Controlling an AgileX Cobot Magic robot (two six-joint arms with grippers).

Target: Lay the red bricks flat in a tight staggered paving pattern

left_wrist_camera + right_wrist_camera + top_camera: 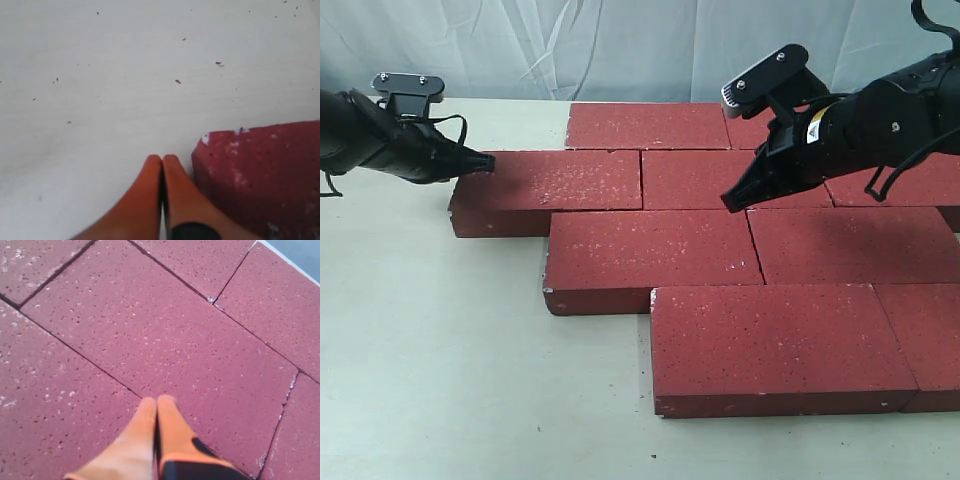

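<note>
Here, the left gripper (482, 160) reaches in low from the side, its tips pressed together and holding nothing, just beside the end of one brick (550, 190). The right gripper (730, 202) slants down over the middle of the bricks (650, 250), likewise closed and empty. The dark-red, white-speckled bricks lie flat on the pale table (420, 380) in four tight, staggered rows, their edges chipped.
</note>
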